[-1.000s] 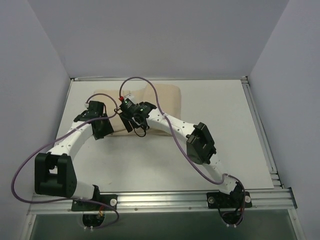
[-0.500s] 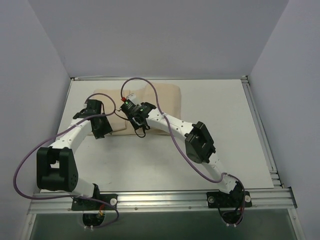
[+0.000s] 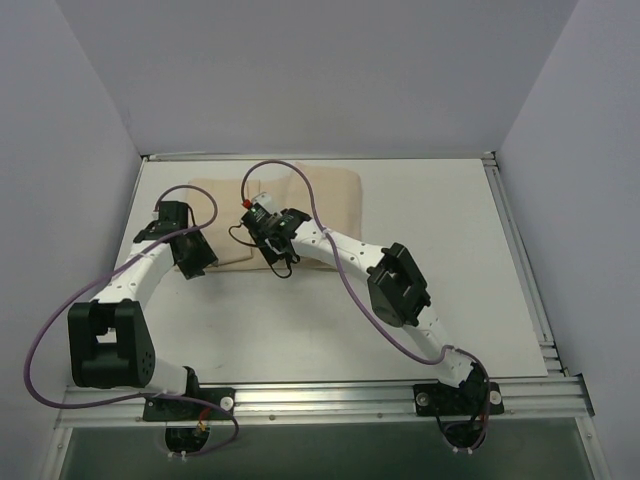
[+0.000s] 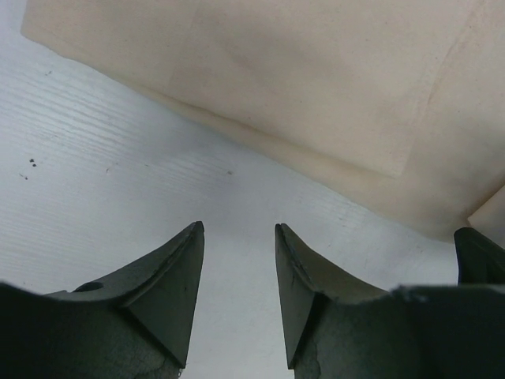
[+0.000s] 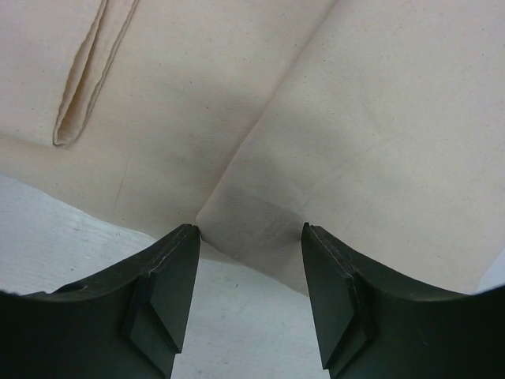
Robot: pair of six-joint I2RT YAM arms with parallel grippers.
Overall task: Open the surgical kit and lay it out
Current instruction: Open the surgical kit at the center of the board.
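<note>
The white table (image 3: 460,270) lies under the folded beige cloth wrap (image 3: 325,190); the right gripper (image 5: 251,229) hangs over the wrap's near edge, fingers apart, holding nothing; the left gripper (image 4: 239,229), likewise parted and empty, sits just off that edge.

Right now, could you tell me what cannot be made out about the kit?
Contents of the cloth wrap: all views, hidden under its folds.
Wrap's near edge: top view, partly under the right arm.
Wrap's full outline: wrist views, cut off by the frame.
Whether the right tool touches the cloth: right wrist view, unclear.
</note>
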